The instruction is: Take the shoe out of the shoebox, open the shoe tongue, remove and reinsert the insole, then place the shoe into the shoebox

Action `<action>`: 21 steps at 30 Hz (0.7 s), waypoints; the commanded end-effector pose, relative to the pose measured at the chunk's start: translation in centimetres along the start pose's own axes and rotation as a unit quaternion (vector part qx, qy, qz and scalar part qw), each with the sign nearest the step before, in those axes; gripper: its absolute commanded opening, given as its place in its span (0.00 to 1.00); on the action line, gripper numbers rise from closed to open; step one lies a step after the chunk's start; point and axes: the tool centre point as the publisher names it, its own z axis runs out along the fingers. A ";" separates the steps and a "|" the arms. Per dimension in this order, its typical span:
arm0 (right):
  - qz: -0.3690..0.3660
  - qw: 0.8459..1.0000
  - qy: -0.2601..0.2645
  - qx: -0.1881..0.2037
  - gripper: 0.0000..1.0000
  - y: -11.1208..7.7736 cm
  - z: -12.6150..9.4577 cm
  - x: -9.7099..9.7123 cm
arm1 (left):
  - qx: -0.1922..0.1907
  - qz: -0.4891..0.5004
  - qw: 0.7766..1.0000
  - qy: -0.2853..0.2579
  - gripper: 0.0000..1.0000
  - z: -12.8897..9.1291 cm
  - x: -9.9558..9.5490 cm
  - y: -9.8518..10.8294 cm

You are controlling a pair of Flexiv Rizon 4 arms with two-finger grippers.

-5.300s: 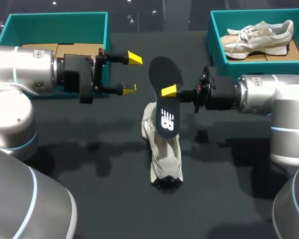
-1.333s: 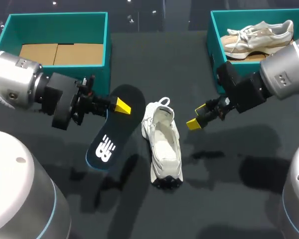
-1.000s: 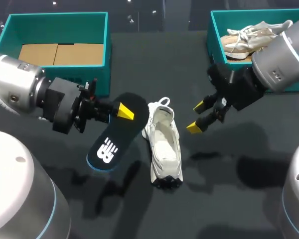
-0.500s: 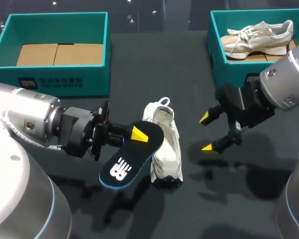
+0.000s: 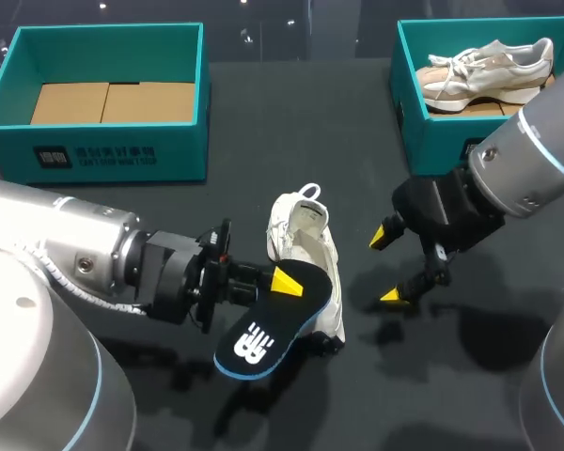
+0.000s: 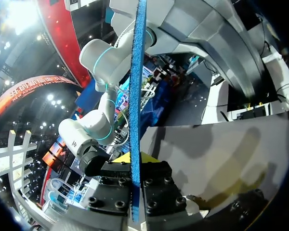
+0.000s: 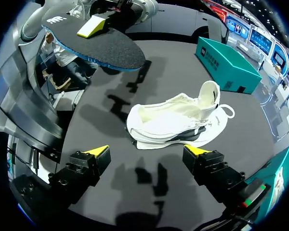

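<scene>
Insole (image 5: 266,329), pinched in the left jaws, now hangs over the heel of the shoe (image 5: 305,235) rather than beside it, with the right jaws spread near the shoe, so reinsertion looks next.

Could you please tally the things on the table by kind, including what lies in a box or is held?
Shoes: 2 (white shoe, beige shoe)
Teal shoeboxes: 2 (left shoebox, right shoebox)
Insole: 1
Total: 5
</scene>
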 end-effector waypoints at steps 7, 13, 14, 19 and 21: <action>0.017 0.999 0.018 0.026 1.00 -0.6 3.7 -1.3 | 0.006 -0.012 1.000 -0.025 0.00 1.8 1.4 1.5; 0.017 0.999 0.018 0.026 1.00 -0.6 3.7 -1.3 | 0.006 -0.012 1.000 -0.025 0.00 1.8 1.4 1.5; 0.017 0.999 0.018 0.026 1.00 -0.6 3.7 -1.3 | 0.006 -0.012 1.000 -0.025 0.00 1.8 1.4 1.5; 0.015 0.999 0.024 0.026 1.00 -0.6 5.0 -1.7 | 0.004 -0.044 0.997 -0.065 0.00 2.7 1.7 3.4; 0.018 0.999 0.023 0.032 1.00 -0.8 5.4 -1.8 | 0.002 -0.052 0.996 -0.072 0.00 3.0 1.7 3.6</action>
